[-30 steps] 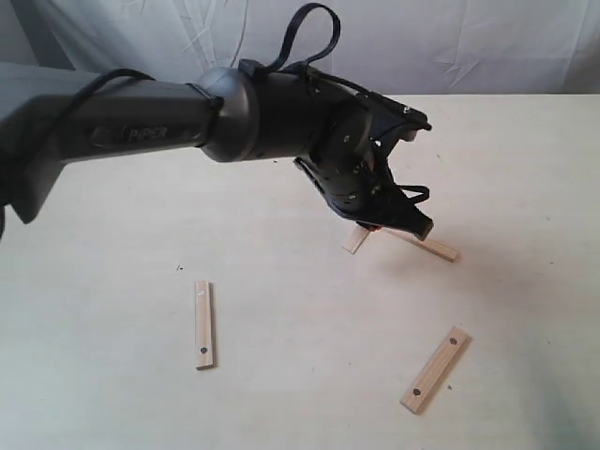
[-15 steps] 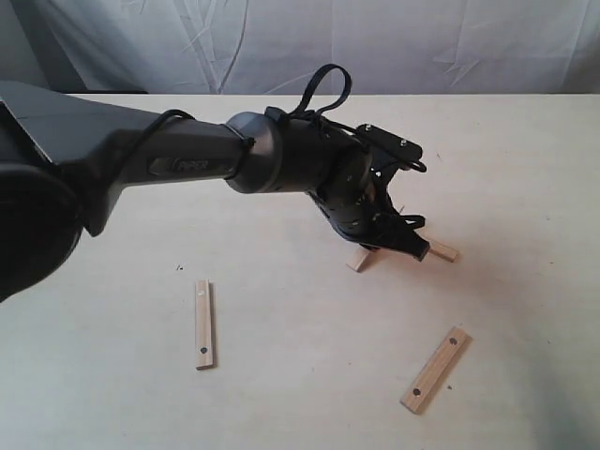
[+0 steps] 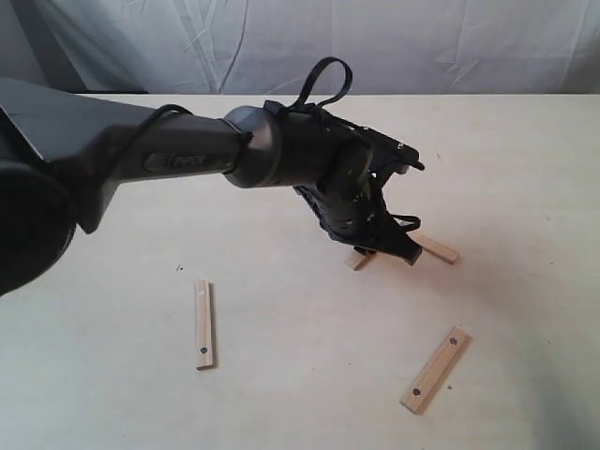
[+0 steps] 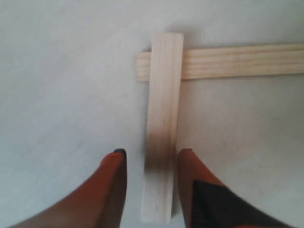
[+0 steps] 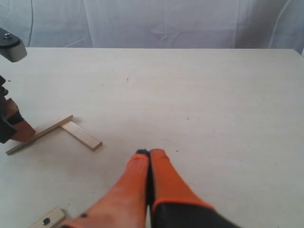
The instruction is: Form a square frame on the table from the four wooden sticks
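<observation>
Two plain wooden sticks meet in an L corner on the table (image 3: 281, 375). One (image 4: 161, 142) lies between the fingers (image 4: 114, 175) of my left gripper (image 4: 152, 156), its far end resting on the other stick (image 4: 237, 61). That gripper is open, with a gap on each side of the stick. In the exterior view the left gripper (image 3: 380, 246) hangs low over this pair, hiding most of one stick (image 3: 356, 260); the other (image 3: 434, 247) pokes out to the right. Two holed sticks lie apart at front left (image 3: 203, 323) and front right (image 3: 434, 369). My right gripper (image 5: 149, 153) is shut, holding nothing.
The left arm (image 3: 187, 155) stretches from the left edge across the table's middle. A white cloth backdrop (image 3: 375, 42) hangs behind the far table edge. In the right wrist view a holed stick (image 5: 47, 219) lies close by the right gripper.
The left gripper has come down toward the table over the crossed sticks. The covered stick's near end has moved a little toward the front. The holed sticks have not moved.
</observation>
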Tool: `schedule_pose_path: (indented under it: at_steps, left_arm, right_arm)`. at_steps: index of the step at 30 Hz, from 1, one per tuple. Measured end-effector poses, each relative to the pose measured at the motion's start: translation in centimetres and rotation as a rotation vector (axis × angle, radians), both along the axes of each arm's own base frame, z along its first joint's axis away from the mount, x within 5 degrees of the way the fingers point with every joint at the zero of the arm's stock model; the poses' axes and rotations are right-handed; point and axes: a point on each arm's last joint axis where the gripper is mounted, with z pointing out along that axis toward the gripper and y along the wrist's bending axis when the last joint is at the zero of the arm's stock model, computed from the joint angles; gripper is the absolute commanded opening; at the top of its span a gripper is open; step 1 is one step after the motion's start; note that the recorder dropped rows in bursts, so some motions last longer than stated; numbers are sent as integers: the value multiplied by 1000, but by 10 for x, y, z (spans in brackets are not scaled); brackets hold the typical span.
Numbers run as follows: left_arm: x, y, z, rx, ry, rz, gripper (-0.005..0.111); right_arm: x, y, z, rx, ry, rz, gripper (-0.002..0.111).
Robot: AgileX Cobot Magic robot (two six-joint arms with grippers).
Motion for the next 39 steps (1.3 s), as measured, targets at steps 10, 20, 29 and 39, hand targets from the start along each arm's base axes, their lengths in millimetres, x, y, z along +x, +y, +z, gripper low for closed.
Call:
schedule_pose_path:
  at_steps: [10, 20, 29, 39]
  left_arm:
    - [-41, -4, 49, 102, 162, -89, 36]
    - [-111, -60, 34, 59, 201, -257, 54]
    - [-121, -70, 23, -48, 169, -207, 57]
    - [-121, -70, -7, -20, 203, -175, 53]
  right_arm:
    - [0, 0, 0, 0, 0, 0, 0]
    - [0, 0, 0, -2, 0, 1, 0]
    - [0, 0, 0, -2, 0, 1, 0]
    - [0, 0, 0, -2, 0, 1, 0]
